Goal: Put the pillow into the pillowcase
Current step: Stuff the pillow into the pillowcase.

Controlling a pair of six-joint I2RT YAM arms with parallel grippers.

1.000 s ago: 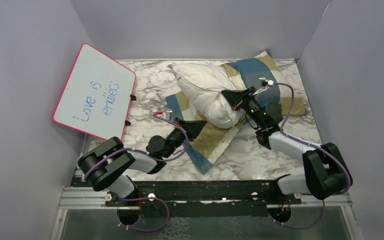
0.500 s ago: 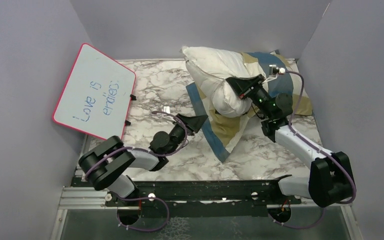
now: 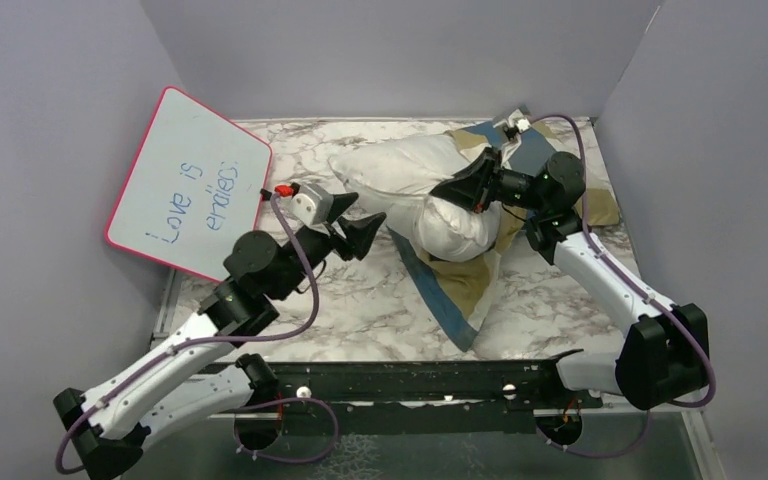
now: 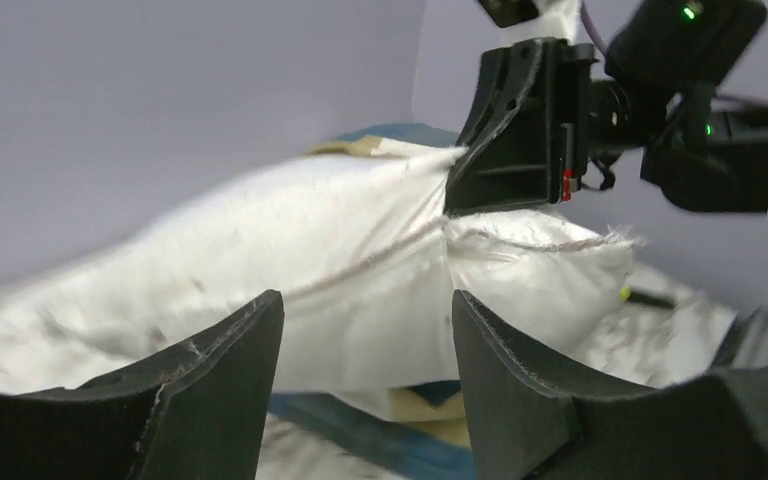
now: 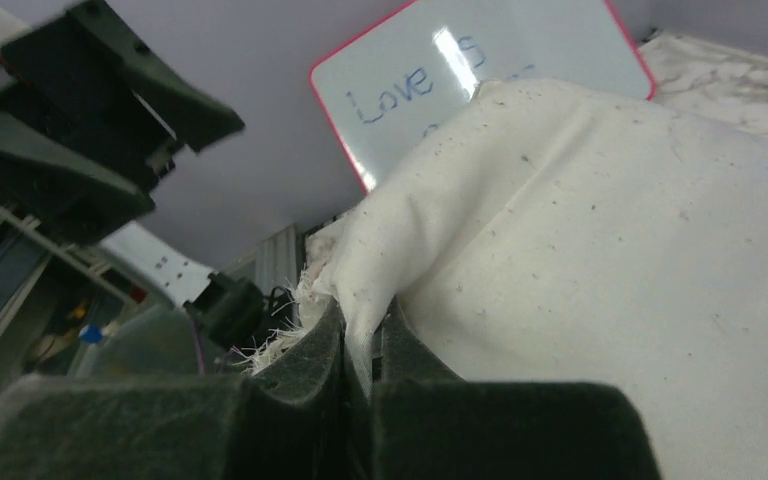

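Whiteboard (image 3: 190,180): pink-rimmed, propped tilted against the left wall, with blue handwriting that begins "Love is".
Left tool (image 3: 358,218): raised above the tabletop (image 3: 310,310), its 2 fingers spread apart with nothing between them. It points at the pillow's left half and stops just short of the fabric.
Pillow (image 3: 400,170): white and plump, stretched across the middle toward the back of the marbled tabletop. Its right end bulges where it is pinched, and it rests on the pillowcase. The views do not show whether any of it is inside.
Pillowcase (image 3: 465,290): limp blue, tan and cream checks, spread under and behind the pillow. 1 corner reaches toward the near edge, another toward the back right.
Right tool (image 3: 457,190): clamped tight on a frayed seam fold at the pillow's right end, with the fabric squeezed between its 2 fingers (image 5: 310,350).
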